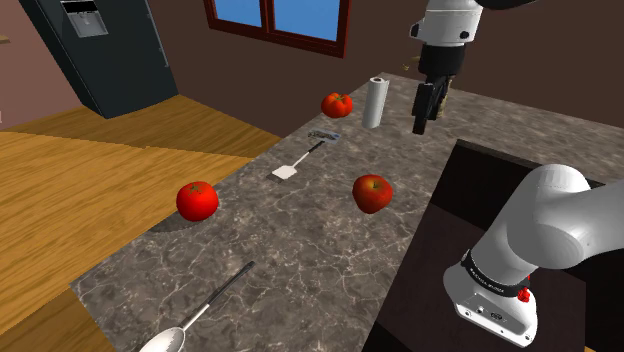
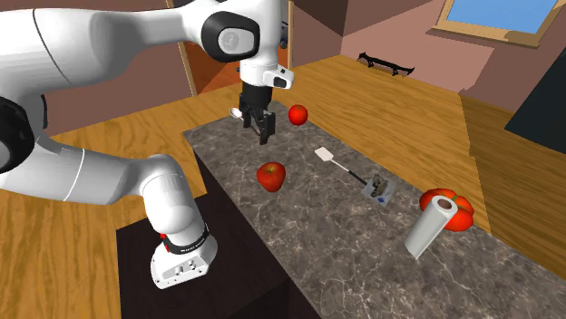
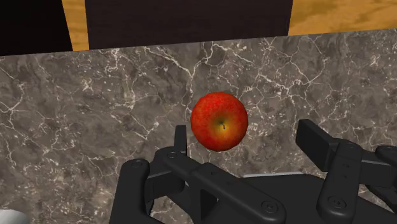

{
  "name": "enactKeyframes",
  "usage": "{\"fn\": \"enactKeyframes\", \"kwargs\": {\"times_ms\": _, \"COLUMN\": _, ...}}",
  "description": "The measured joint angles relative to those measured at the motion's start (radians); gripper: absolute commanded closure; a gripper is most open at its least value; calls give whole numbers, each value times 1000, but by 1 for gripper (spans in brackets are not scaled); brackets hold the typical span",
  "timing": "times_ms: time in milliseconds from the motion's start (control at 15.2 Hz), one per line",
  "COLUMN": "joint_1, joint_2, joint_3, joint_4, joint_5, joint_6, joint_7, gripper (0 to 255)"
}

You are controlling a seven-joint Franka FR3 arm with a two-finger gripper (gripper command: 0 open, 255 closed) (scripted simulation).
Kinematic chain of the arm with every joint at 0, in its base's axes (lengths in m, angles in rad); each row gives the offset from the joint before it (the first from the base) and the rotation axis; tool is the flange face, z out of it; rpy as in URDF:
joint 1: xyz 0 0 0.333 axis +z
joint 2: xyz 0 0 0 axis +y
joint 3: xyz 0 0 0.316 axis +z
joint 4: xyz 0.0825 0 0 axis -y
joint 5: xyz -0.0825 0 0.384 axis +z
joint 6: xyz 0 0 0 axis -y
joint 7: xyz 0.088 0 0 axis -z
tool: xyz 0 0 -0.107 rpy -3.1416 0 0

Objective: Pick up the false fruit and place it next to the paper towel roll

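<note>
Biggest thing first: the worktop (image 1: 300,250), a long slab of dark grey stone-look surface veined in white, with wooden floor around it. At its right edge in the shoulder view a dark boxy stand (image 1: 480,180) is parked. The glossy white arm (image 1: 560,225) with its rounded joints is cut off by that picture's top edge.

The tool (image 3: 245,135) is all black and angular. In the wrist view its two fingers (image 3: 180,137) are spread wide, nothing is touched by them, and the apple sits on the stone beyond them.

One paper towel roll (image 1: 375,101) is counted: a plain pale cylinder, upright at the far end of the worktop.

Three round red things are counted in total. One is the apple (image 1: 372,192), smooth, red with yellowish streaks round a stem dimple. It's found on the bare stone toward the stand side, about mid-length, well apart from the roll. The other two are tomatoes, shinier. One (image 1: 197,200) is set at the shoulder view's left edge of the worktop. The other (image 1: 336,104), ribbed and with a green top, is just beside the roll and half hidden behind it in the second exterior view.

One spatula (image 1: 285,172) with a flat pale blade and a thin handle is laid between roll and apple. By its handle end is a separate greyish blob that can't really be made out.

One metal spoon (image 1: 168,340) is at the near end, its bowl clipped by the shoulder view's bottom edge.
</note>
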Motion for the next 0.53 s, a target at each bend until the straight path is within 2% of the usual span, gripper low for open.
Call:
{"fn": "enactKeyframes", "kwargs": {"times_ms": 66, "joint_1": 0, "joint_2": 0, "joint_3": 0, "joint_4": 0, "joint_5": 0, "joint_6": 0, "joint_7": 0, "gripper": 0}}
{"fn": "enactKeyframes", "kwargs": {"times_ms": 198, "joint_1": 5, "joint_2": -9, "joint_3": 11, "joint_4": -45, "joint_5": 5, "joint_6": 56, "joint_7": 5, "gripper": 0}}
{"fn": "enactKeyframes", "kwargs": {"times_ms": 528, "joint_1": 18, "joint_2": -20, "joint_3": 41, "joint_4": -214, "joint_5": 14, "joint_6": 293, "joint_7": 9, "gripper": 0}}
